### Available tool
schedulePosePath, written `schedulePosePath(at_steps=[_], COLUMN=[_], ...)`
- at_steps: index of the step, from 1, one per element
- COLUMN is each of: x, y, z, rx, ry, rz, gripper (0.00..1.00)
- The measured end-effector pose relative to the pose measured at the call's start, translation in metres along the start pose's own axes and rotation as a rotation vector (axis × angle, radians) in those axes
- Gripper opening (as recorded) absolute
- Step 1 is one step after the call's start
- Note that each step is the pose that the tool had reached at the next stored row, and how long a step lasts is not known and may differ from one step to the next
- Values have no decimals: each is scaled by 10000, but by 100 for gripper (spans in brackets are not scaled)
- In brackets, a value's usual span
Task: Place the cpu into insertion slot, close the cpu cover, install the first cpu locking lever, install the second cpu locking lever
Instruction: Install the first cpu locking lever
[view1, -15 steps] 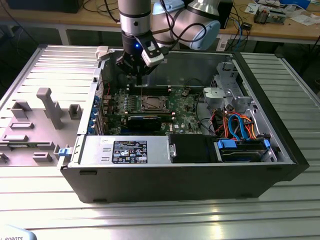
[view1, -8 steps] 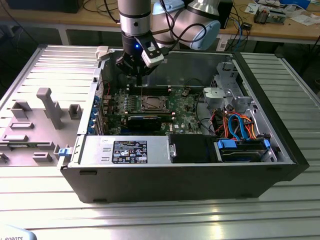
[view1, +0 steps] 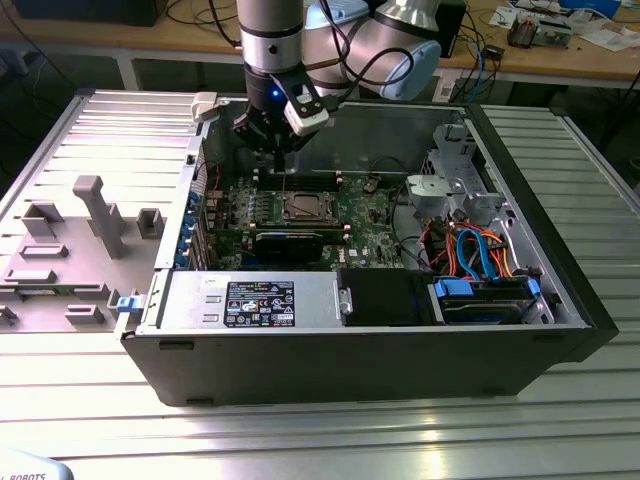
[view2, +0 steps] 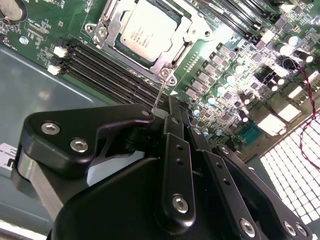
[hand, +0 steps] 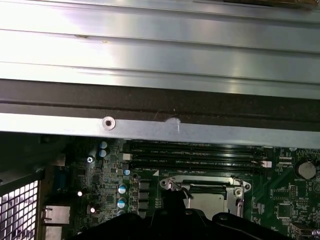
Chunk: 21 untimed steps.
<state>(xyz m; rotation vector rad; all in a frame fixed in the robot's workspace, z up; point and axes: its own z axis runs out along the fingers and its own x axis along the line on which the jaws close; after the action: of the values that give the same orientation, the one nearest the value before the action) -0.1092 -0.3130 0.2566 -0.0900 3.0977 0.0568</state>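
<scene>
One thin locking lever (view2: 159, 92) touching the tips of tightly closed jaws; actual grip on it impossible to tell. Just beyond the jaws, cpu (view2: 147, 31) seated in insertion slot (view1: 288, 208), cpu cover (view2: 111, 25) down around it. Memory slots (view2: 107, 70) between jaws and socket.

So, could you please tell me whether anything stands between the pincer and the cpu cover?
Nothing visible blocks it. The pincer hangs just off the cpu cover, which lies closed over the cpu; a thin locking lever rises from the cover's corner to the pincer.
</scene>
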Motion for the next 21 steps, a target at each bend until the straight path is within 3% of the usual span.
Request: schedulePosePath(at_steps=[5,7,8,13,18,21], x=[-53,-65,-76,-152,-169,-172], y=[-6,-16,-17,-24,-20,-20], z=[53,76,88,145,211,214], rx=[-19,-163,-182,-170,-171,-168], ry=[-4,-10,-13,-19,-22,-20], rz=[0,7,9,227,254,254], gripper=[11,11,11,11,11,11])
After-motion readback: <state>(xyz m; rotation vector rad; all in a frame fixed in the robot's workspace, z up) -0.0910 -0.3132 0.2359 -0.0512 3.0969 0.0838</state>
